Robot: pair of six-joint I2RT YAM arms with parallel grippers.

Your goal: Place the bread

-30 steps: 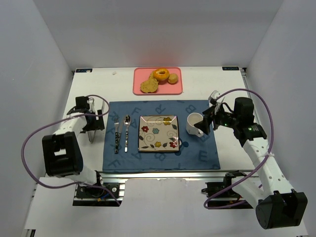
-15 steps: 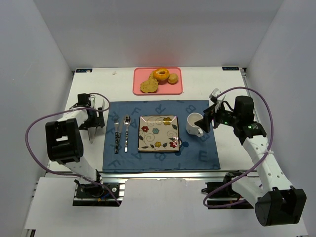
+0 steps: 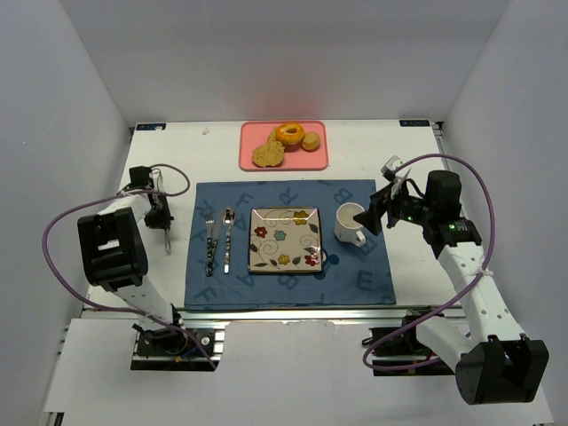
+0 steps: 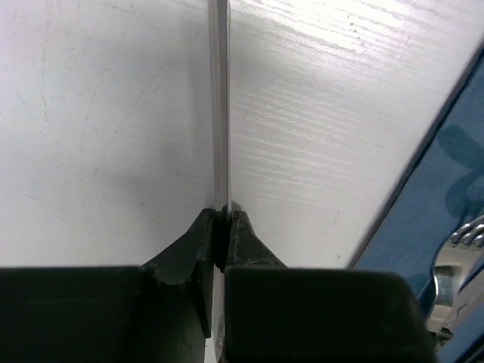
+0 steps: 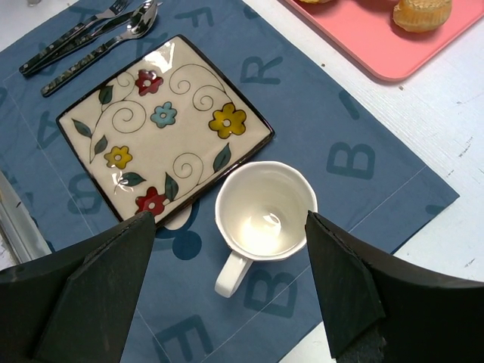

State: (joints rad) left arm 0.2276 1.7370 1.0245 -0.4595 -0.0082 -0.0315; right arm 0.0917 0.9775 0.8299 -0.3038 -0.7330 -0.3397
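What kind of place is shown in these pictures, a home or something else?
Probably a robot test cell, not a home: bare white walls box in the table, two robot arms are mounted at its edge, and a placemat holds a staged plate and mug.

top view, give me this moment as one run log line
left gripper: shut on thin metal utensil | right gripper: open over mug | bread: on pink tray | plate: bare

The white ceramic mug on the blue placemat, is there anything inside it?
No, the right wrist view looks straight down into the white ceramic mug and shows only its bare, glossy bottom.
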